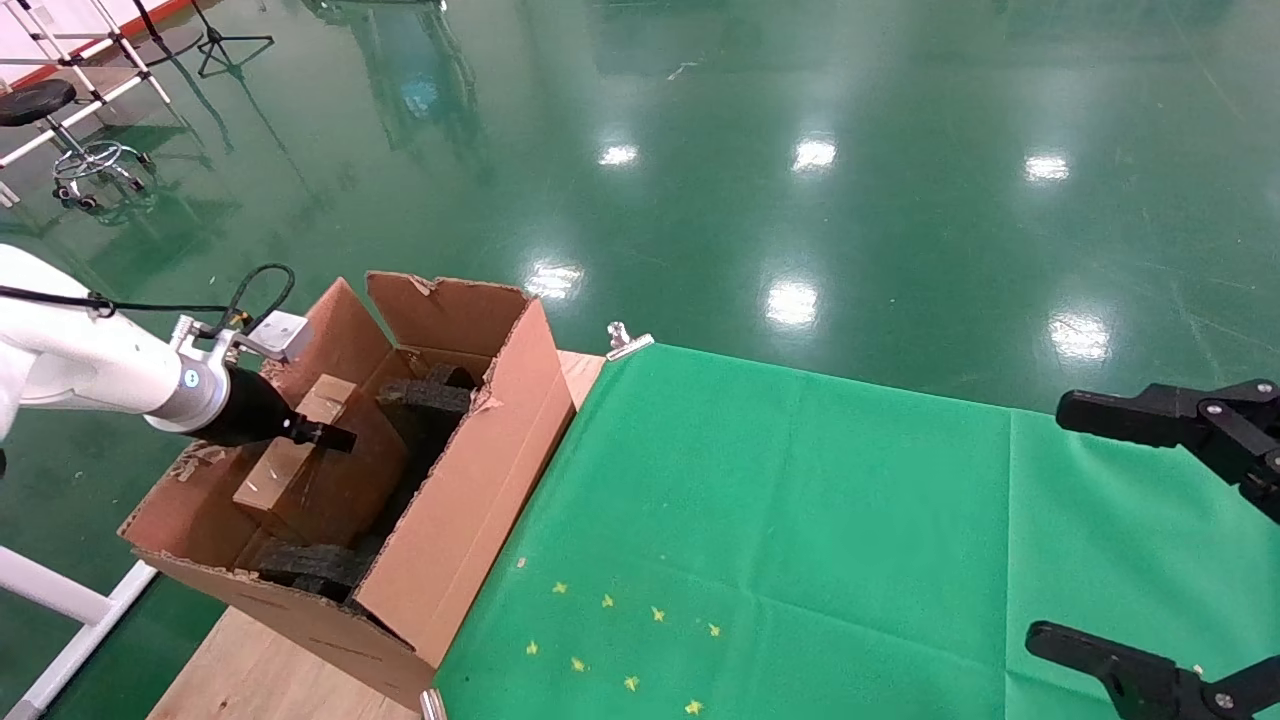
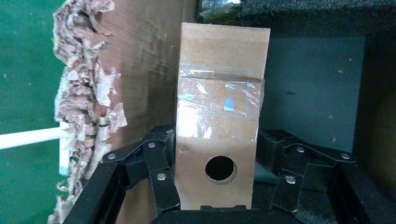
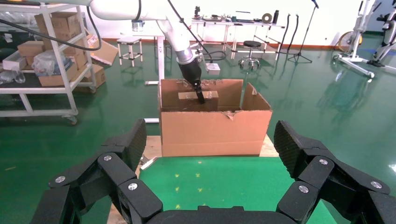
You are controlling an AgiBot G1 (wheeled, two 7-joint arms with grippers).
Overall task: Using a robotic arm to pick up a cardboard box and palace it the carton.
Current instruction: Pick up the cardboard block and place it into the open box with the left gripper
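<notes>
Left arm holding the small box inside the carton, right arm idle

The white robotic arm (image 1: 90, 365) reaches in over the left flap of the carton (image 1: 470, 470), and its left gripper (image 2: 215, 179) has its black fingers (image 2: 156, 170) pressed against both long sides of the cardboard box (image 2: 219, 116), gripping it; the box's narrow face with the round hole faces the wrist, and clear tape crosses the face above it. In the head view the box (image 1: 290, 450) sits tilted inside the carton, against its left side, with black foam pieces (image 1: 425, 395) just beyond it and more foam at the carton's near end. The carton stands at the left end of the table, beside the green cloth (image 1: 780, 520). Far right of the carton, the right gripper (image 3: 212, 175) hangs over the cloth with its fingers spread wide, holding nothing
</notes>
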